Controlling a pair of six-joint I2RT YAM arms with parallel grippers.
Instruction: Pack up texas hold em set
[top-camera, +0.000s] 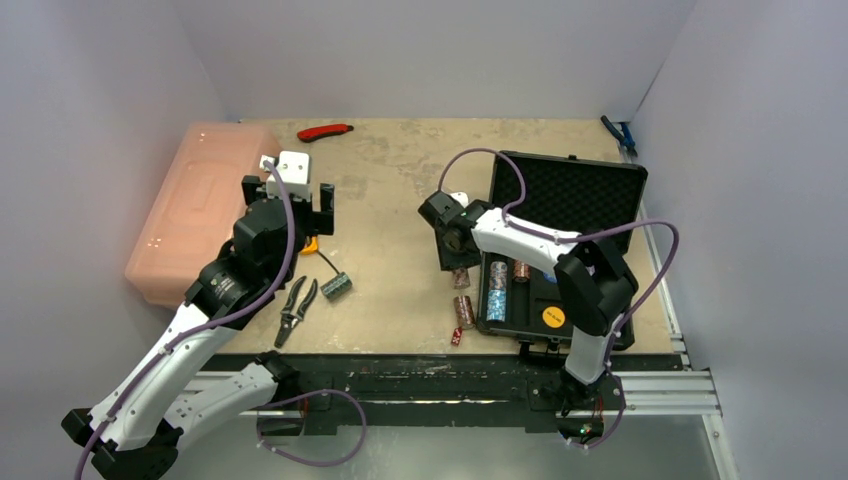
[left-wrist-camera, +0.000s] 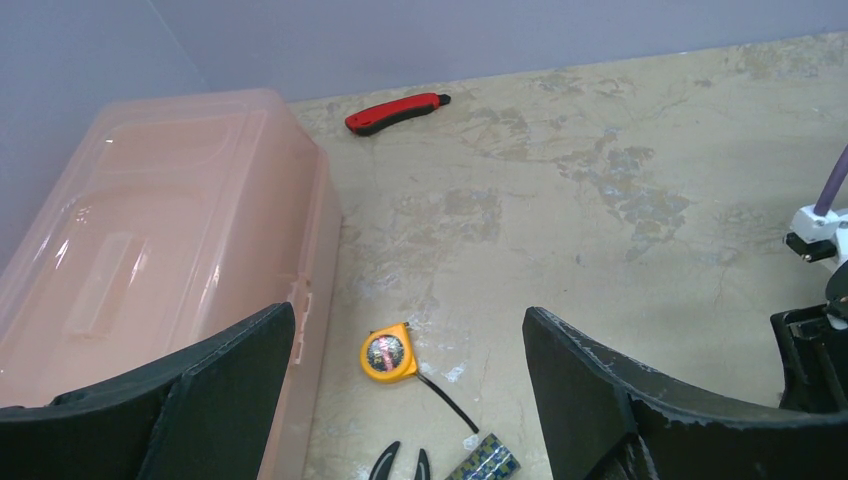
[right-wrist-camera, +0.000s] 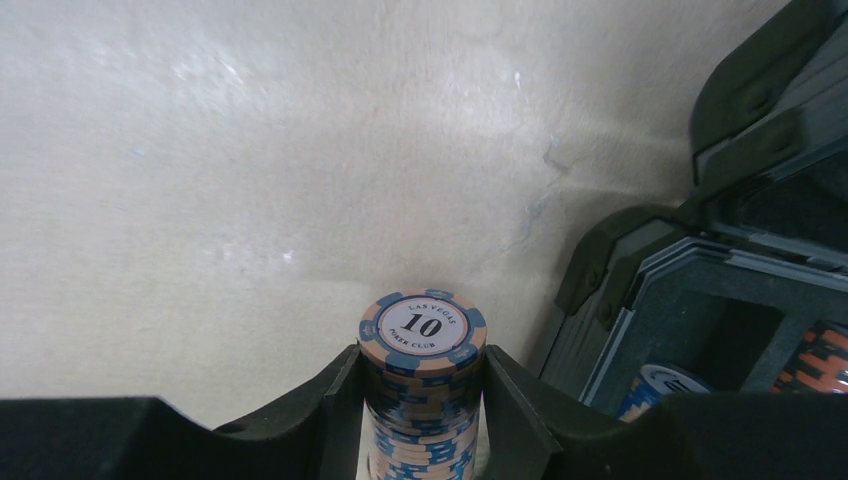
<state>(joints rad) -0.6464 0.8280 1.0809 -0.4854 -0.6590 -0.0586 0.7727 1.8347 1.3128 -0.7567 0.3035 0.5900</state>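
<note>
Your right pincer (right-wrist-camera: 422, 365) is clenched on a stack of peach-and-blue chips (right-wrist-camera: 422, 425), one finger on each side. The top chip reads 10. You cannot tell whether the foot of that stack rests on the tabletop (top-camera: 400, 190). From overhead, this pincer sits just off the left side of the black case (top-camera: 575, 195).

The case lies open by the right edge, nearer the near right corner, with its lid laid back toward the far edge. In its foam base you have a blue chip stack (top-camera: 497, 292), a brown chip stack (top-camera: 520, 271) just beside it, and a yellow disc (top-camera: 553, 317) closer to the near edge. Outside the case, just left of it, a loose chip stack (top-camera: 465, 310) lies on its side. A red die (top-camera: 456, 337) lies just beside it, toward the near edge.

Your left pincer (left-wrist-camera: 408, 320) is released, its fingers spread wide and holding nothing. It hangs above the tabletop beside the pink box (top-camera: 190, 210), which runs along the left edge. Its wrist view shows a yellow tape measure (left-wrist-camera: 388, 353) on the tabletop in the gap between the fingers. A dark speckled block lies lower in that view, just beside the pliers (top-camera: 295, 310) and left of the middle of the near edge.

A red knife (top-camera: 325, 131) lies at the far edge, and a blue-handled tool (top-camera: 620, 133) lies at the far right corner.
</note>
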